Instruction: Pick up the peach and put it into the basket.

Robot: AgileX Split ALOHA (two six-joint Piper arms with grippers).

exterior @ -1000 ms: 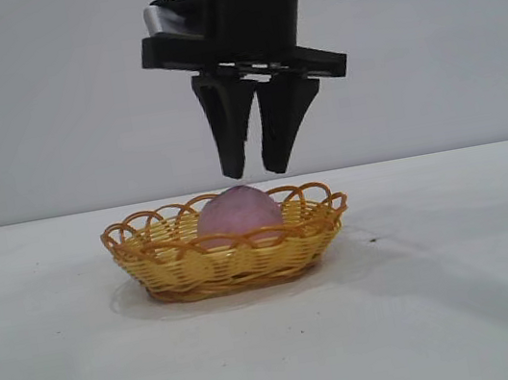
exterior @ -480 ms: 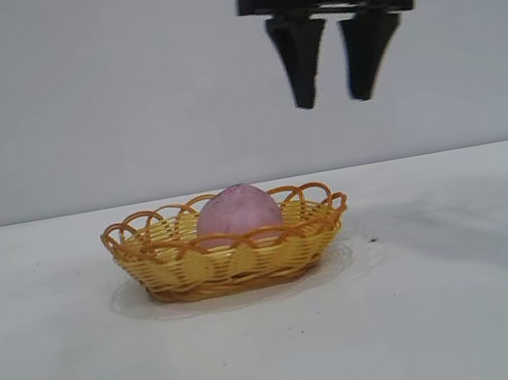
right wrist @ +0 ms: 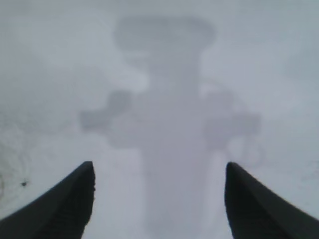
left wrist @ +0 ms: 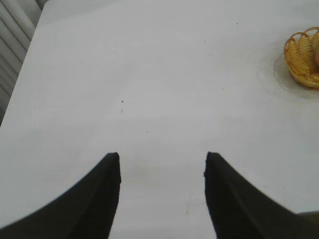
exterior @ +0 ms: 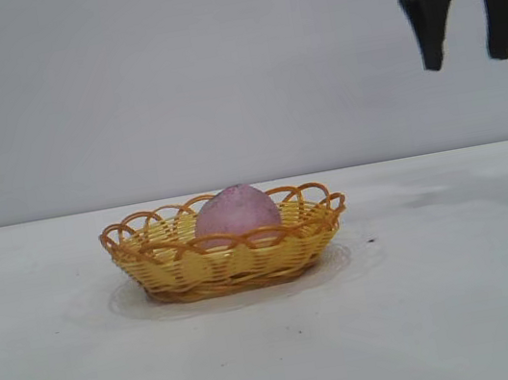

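White table [exterior: 450, 313]: peach [exterior: 236, 214] in basket [exterior: 179, 266]; right end effector [exterior: 471, 56] open, high.

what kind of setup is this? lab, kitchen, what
Likely a lab test bench: a bare white table against a plain grey wall, holding only a basket with a peach, robot right gripper overhead.

Occlusions and crops

Peach [exterior: 235, 212]: lower half hidden behind the near wall of the basket [exterior: 229, 257]. Right end effector [exterior: 466, 57], at 2 o'clock from the basket: body cut by top and right edges. Left wrist view: basket clipped by the right edge. Right wrist view: the worktop [right wrist: 159, 64] shows only a blurred shadow.
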